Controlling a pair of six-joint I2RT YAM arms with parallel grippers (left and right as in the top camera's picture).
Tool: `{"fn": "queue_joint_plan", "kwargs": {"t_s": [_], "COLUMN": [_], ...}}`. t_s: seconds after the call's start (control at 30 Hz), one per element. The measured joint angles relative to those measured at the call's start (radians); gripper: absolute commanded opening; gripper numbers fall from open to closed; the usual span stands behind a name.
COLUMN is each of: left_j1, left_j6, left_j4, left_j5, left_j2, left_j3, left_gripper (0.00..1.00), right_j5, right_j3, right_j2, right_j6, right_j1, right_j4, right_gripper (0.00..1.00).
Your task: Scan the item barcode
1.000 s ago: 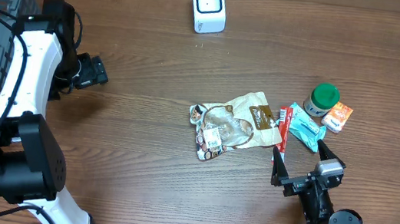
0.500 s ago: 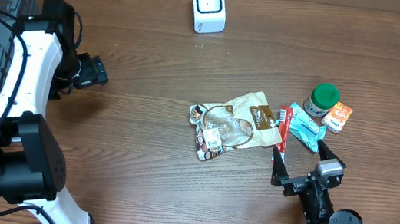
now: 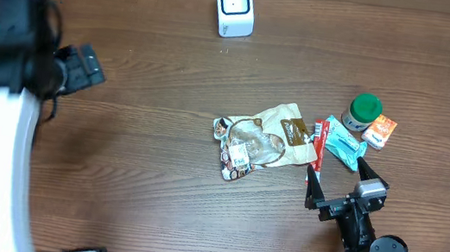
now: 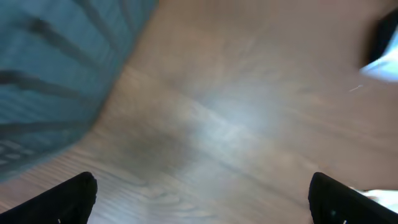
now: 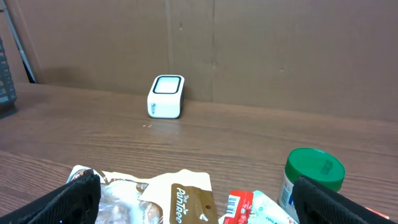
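Where wood-grain table (image 3: pixel 157 178) ends, brown panel wall (image 5: pixel 249 50) backs scanner (image 5: pixel 166 96).

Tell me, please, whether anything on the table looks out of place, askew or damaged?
Nothing looks spilled or broken. The snack bag lies crumpled and skewed mid-table, and the teal packet sits at an angle beside the green-lidded jar. The scanner stands upright.

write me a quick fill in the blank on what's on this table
1. The jar has a ____ lid.
2. The small box beside the jar is ____.
3. The scanner near the table's far edge is ____.
4. The left gripper and right gripper both stand ____.
Missing words: green; orange; white; open.
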Motion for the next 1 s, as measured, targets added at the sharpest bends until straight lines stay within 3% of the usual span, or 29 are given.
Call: {"fn": "queue_joint_plan", "kwargs": {"t_s": [0.23,0.57,0.9,1.0], "left_j1": [0.000,-0.024,-0.101,-0.101], "left_j6": [0.000,0.000,0.000,0.000], "left_j4": [-0.004,-0.015,-0.007,0.067], "left_j5": [0.000,-0.003,-0.003,-0.004], "left_j2": [-0.318,-0.394,-0.710,-0.810], "left_j3": [0.010,-0.002,-0.389,-0.512], "left_gripper": [1.00,1.00,1.00,1.00], "right_j5": [0.000,0.000,0.000,0.000], "right_j3": [0.000,0.000,0.000,0.000], "right_j2": [0.000,0.000,0.000,0.000], "right_j6": [0.000,0.000,0.000,0.000], "right_j1": [0.000,0.000,0.000,0.000], "right_j4": [-0.001,0.000,0.000,0.000], "right_gripper": [1.00,1.00,1.00,1.00]}}
